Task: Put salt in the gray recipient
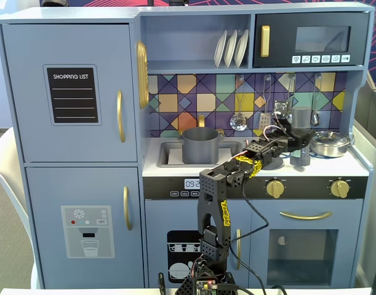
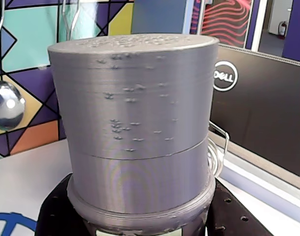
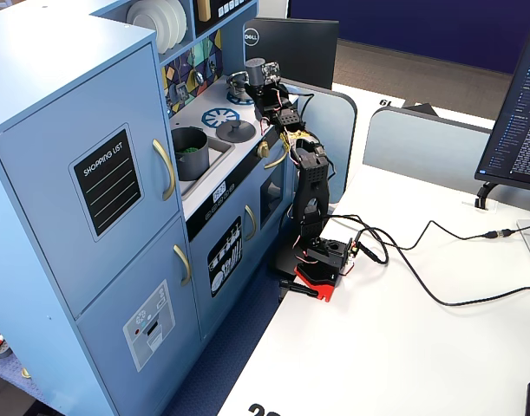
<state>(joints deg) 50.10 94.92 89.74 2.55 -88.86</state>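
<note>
**Salt shaker in grip at the right of the counter; pot waits in the sink**

Fixed front view, left to right: the gray recipient (image 1: 200, 145) stands in the sink recess, left of centre on the toy kitchen counter (image 1: 175, 168). The arm (image 1: 237, 172) reaches up and rightward from its base. The gripper (image 1: 298, 140) sits at the salt (image 1: 301, 118), which stands upright on or just above the right part of the counter. Just to its right lies the shiny steel pan (image 1: 330, 144), near but apart.

Wrist view: the shaker (image 2: 137, 123) fills the frame, with a perforated top and ridged, layered walls, apparently 3D-printed plastic. The black jaws bracket its collar on both sides; they appear closed on the shaker, opened only to its width. Whether the base is clear of the counter, I cannot tell.

Side fixed view: pot (image 3: 191, 152) to the left with something green inside; flat lid (image 3: 235, 130) between it and the shaker (image 3: 253, 71).

Handling judgement: rigid, likely light, not fragile. The ridged surface should give fair friction. The hold is about mid-height, so the tall body should be fairly steady when tilted.
</note>
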